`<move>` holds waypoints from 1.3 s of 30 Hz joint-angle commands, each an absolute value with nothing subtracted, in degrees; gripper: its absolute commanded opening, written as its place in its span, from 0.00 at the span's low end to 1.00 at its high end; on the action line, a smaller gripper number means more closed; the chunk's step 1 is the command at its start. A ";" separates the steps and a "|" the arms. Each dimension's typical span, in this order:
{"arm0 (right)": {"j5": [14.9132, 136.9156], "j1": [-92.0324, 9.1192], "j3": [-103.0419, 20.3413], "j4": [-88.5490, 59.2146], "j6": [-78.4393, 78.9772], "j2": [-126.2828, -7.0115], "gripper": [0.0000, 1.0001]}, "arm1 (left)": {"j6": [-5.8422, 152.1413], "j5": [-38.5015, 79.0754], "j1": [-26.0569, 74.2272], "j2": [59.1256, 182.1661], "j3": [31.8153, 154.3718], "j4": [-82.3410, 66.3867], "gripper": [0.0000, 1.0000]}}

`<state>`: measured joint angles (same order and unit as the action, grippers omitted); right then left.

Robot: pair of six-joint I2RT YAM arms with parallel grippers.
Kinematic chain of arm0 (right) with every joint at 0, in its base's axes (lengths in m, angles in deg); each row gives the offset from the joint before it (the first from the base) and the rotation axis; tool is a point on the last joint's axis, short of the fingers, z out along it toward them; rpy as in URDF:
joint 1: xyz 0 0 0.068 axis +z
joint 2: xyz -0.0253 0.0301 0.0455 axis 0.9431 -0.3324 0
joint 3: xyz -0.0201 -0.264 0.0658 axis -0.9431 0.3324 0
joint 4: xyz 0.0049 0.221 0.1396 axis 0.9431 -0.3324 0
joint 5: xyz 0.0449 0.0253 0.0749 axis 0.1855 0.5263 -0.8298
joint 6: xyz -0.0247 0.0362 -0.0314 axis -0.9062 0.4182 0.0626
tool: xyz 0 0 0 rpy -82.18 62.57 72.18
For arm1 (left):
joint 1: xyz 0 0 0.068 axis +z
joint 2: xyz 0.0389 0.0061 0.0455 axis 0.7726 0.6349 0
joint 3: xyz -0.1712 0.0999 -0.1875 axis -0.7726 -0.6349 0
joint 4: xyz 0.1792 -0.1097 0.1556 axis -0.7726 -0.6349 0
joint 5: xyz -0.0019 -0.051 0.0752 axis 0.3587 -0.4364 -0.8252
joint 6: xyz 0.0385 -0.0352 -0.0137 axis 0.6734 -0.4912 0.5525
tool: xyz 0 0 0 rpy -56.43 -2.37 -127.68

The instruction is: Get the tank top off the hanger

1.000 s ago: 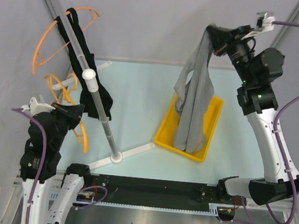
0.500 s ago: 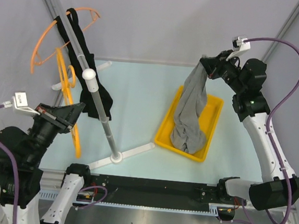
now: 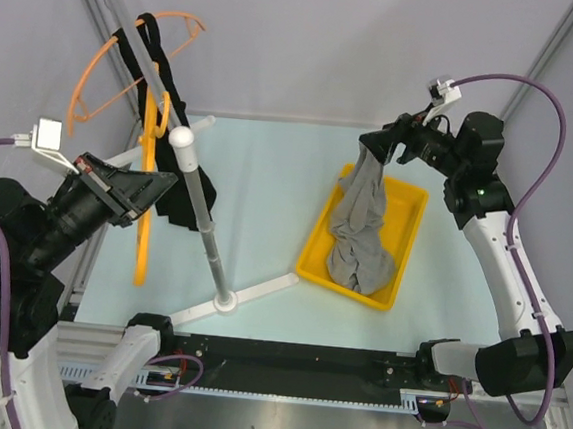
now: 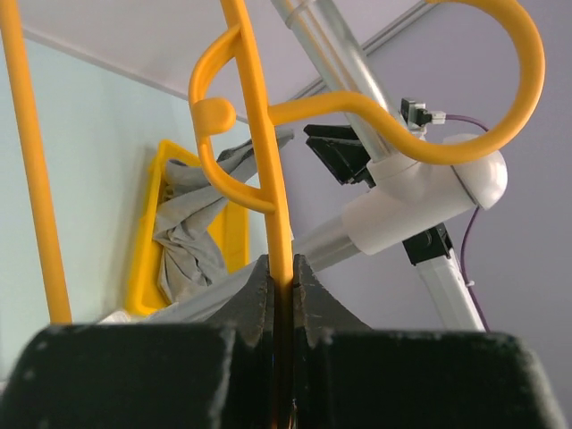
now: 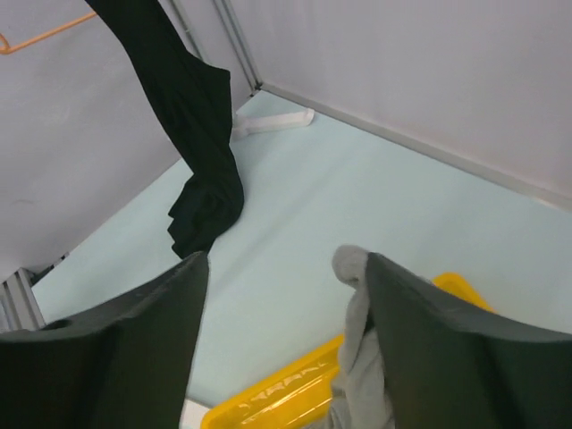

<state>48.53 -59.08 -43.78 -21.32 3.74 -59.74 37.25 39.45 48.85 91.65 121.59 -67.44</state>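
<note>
A grey tank top [image 3: 359, 241] lies bunched in the yellow bin [image 3: 412, 236], its upper end still draped over one finger [image 5: 438, 340] of my right gripper [image 3: 373, 147]. That gripper [image 5: 286, 268] stands open above the bin's far edge, with the top's upper end still between its jaws. At the left, my left gripper [image 3: 153, 191] is shut on a bare orange hanger [image 3: 145, 222] and holds it upright beside the rack. In the left wrist view the hanger's rod [image 4: 268, 179] is pinched between the jaws of the left gripper [image 4: 282, 268]. The grey top [image 4: 188, 232] shows in the bin behind.
A black tank top [image 3: 174, 180] hangs on another orange hanger [image 3: 130, 50] from the slanted rail of the clothes rack [image 3: 201, 217]. The rack's white feet spread over the table's left half. Grey walls close the back and sides.
My right gripper came down toward the bin and opened, and the grey top sank into the bin. My left arm swung the bare hanger upward.
</note>
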 commanded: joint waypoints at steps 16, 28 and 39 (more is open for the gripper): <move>28.58 -48.97 -61.08 -8.65 7.42 -77.40 1.00 | 24.54 27.10 47.69 63.26 92.15 -60.54 0.00; 26.95 -42.28 -59.41 -2.99 3.92 -86.90 1.00 | 17.66 20.91 47.33 64.39 76.13 -51.24 0.00; 31.88 -43.95 -60.29 -13.72 -5.66 -88.48 1.00 | 30.94 39.32 50.41 96.81 74.71 -23.38 0.00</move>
